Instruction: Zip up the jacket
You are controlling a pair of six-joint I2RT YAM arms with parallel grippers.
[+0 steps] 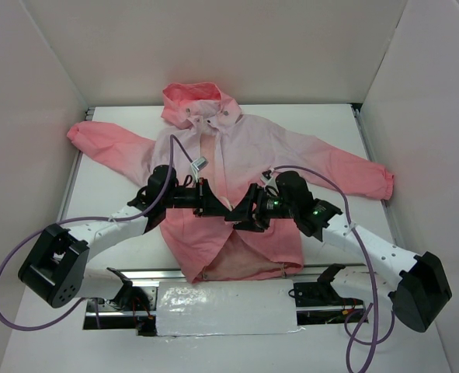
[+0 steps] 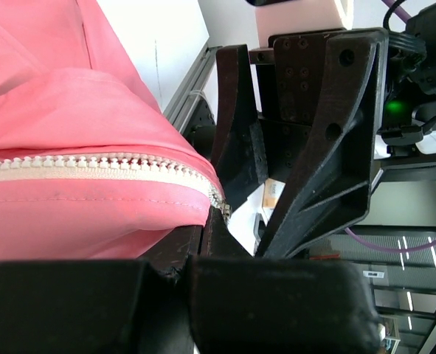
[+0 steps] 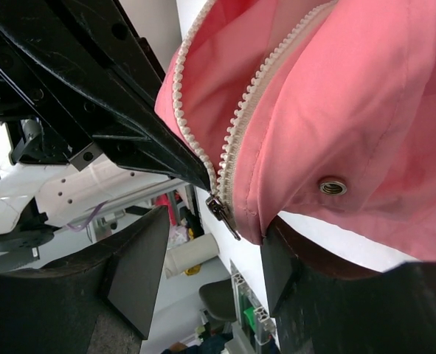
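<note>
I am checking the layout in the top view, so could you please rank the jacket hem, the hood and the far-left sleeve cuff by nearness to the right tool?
Measured from the right tool in the top external view:
1. jacket hem: just below the tool, toward the arm bases.
2. hood: straight beyond it, at the table's far side.
3. sleeve cuff: far left, clearly farthest.

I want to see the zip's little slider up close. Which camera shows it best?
The right wrist view: the slider hangs in the open where both rows of teeth meet. The left wrist view shows one row and, at its end, only a glimpse of it. From above, the arms hide that part of the jacket.
</note>
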